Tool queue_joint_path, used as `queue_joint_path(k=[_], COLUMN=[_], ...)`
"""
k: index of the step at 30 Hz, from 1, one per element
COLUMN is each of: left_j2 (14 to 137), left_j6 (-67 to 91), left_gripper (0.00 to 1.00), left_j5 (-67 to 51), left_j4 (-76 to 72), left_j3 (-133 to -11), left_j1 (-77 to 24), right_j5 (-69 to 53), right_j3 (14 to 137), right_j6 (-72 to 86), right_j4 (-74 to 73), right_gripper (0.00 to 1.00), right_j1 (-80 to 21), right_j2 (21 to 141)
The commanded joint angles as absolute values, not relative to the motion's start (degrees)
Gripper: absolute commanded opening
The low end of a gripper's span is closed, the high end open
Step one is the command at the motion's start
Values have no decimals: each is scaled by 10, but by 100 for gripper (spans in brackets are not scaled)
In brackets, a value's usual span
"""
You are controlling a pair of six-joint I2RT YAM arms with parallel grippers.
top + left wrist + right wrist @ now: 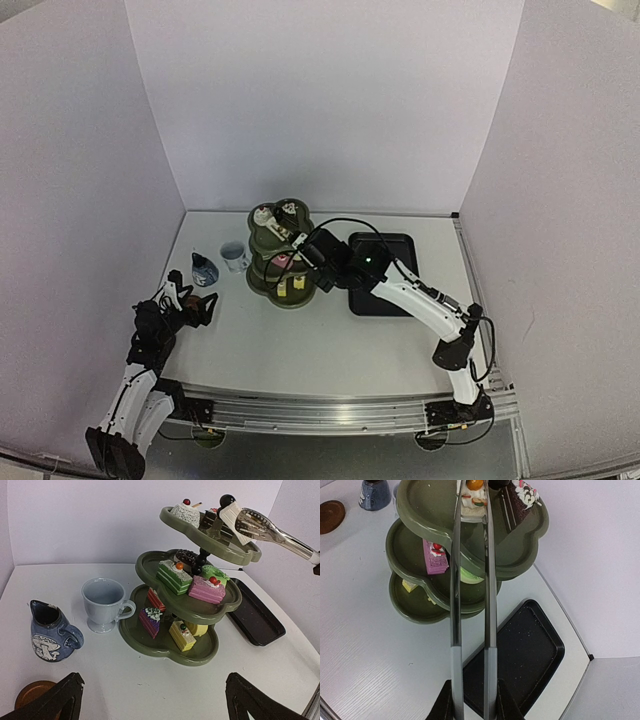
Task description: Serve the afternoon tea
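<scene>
Stand (165,654) upright, long axis vertical; right pincer (472,702) clamps tongs (455,605), left pincer (155,690) wide.

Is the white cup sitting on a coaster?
No: in the left wrist view the white cup stands directly on the table, apart from the brown coaster at the near left edge.

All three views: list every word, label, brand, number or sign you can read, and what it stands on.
None: no words, numbers or brand marks are readable in any view.
The small blue jug bears only a white mushroom drawing, no lettering.
The metal tongs show no stamp.
</scene>
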State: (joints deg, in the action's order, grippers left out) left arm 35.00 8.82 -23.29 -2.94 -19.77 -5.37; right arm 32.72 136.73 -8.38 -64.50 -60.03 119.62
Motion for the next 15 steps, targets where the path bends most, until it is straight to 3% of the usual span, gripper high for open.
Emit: queue_joint_path(k=[1, 5, 15], left_j2=[344, 344, 343], left_j6=[86, 88, 88], left_gripper=[100, 100, 100], left_j5=[-229, -230, -231], left_j4=[-41, -43, -43], left_j3=[-198, -197, -197], left_j1=[-56, -56, -56], right_j5=[320, 324, 321], right_j3=[1375, 1378, 1385], right_j6=[-85, -87, -82], right_j4=[-643, -646, -650], right_gripper=[6, 10, 29], right_j1=[-599, -600, -600], right_j2=[1199, 1202, 1208])
